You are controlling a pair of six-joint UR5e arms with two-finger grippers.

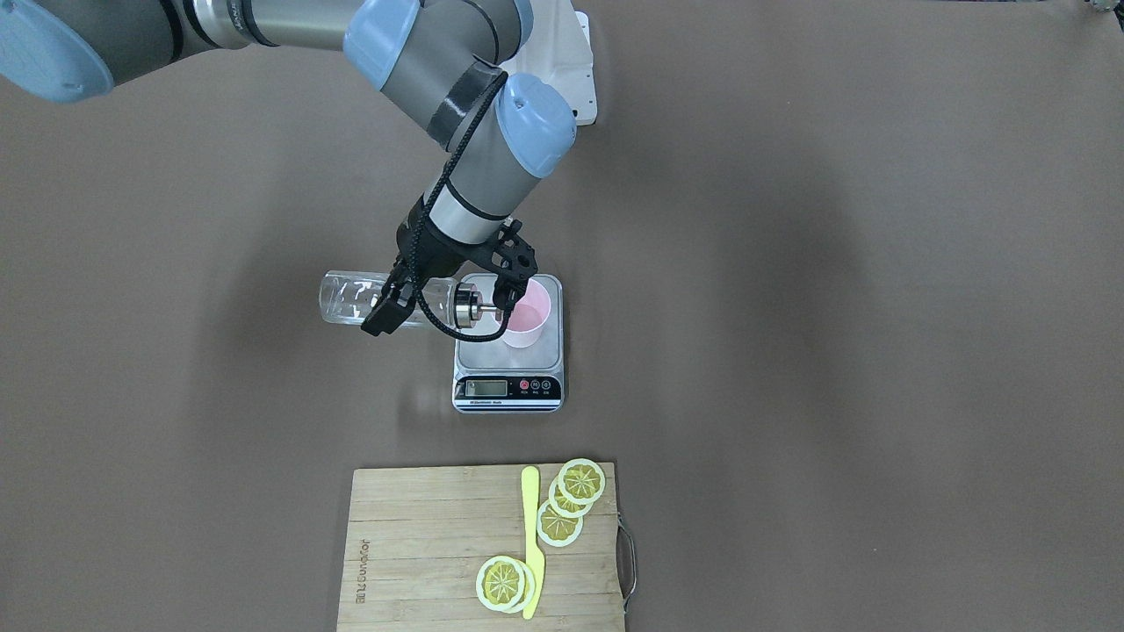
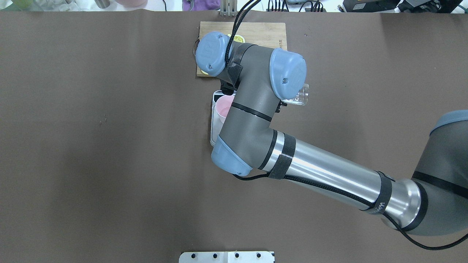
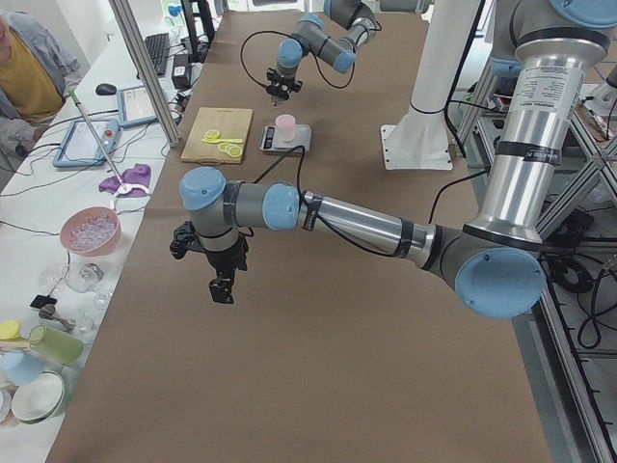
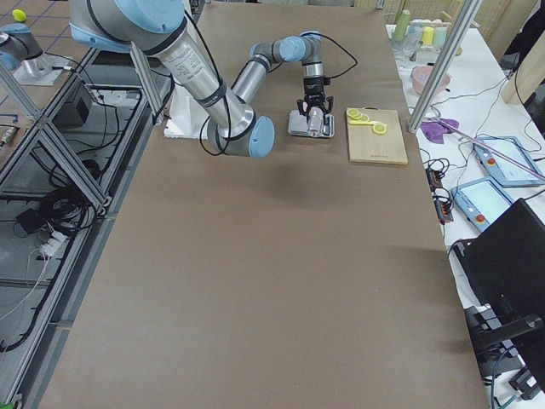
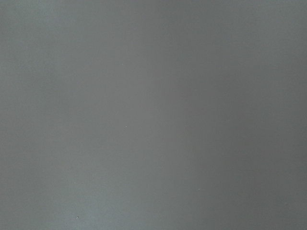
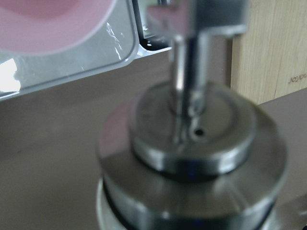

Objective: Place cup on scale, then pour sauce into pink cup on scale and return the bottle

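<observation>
Lying flat on its side in the air, the bottle (image 1: 351,300) is pinched round its middle by the right pincer (image 1: 392,296), one black finger on each side of the glass. Its long side runs across the bench (image 1: 834,307), from one end toward the other. The round glass bottom points to the robot's right. The shiny metal spout (image 1: 486,309) points to the robot's left and reaches just over the rim of the cup (image 1: 531,316). The glass looks clear, and I cannot tell how much sauce is inside.

The cup is pink and stands upright on the silver top of the scale (image 1: 507,377), near the back corner. The scale sits near the middle of the bench, with its little screen and buttons facing away from the robot.

The left pincer (image 3: 222,286) hangs high over a bare part of the bench, well apart from the scale. It shows only in the side view, so I cannot tell if it is spread or pressed together.

The bench is covered in plain brown. Past the scale lies a wooden cutting board (image 1: 421,544) with lemon slices (image 1: 581,481) and a yellow knife (image 1: 531,540) on it. Along the far edge runs a white side table (image 3: 58,212) with bowls, cups, a purple cloth and tablets. A person (image 3: 29,68) in a yellow shirt sits there.
</observation>
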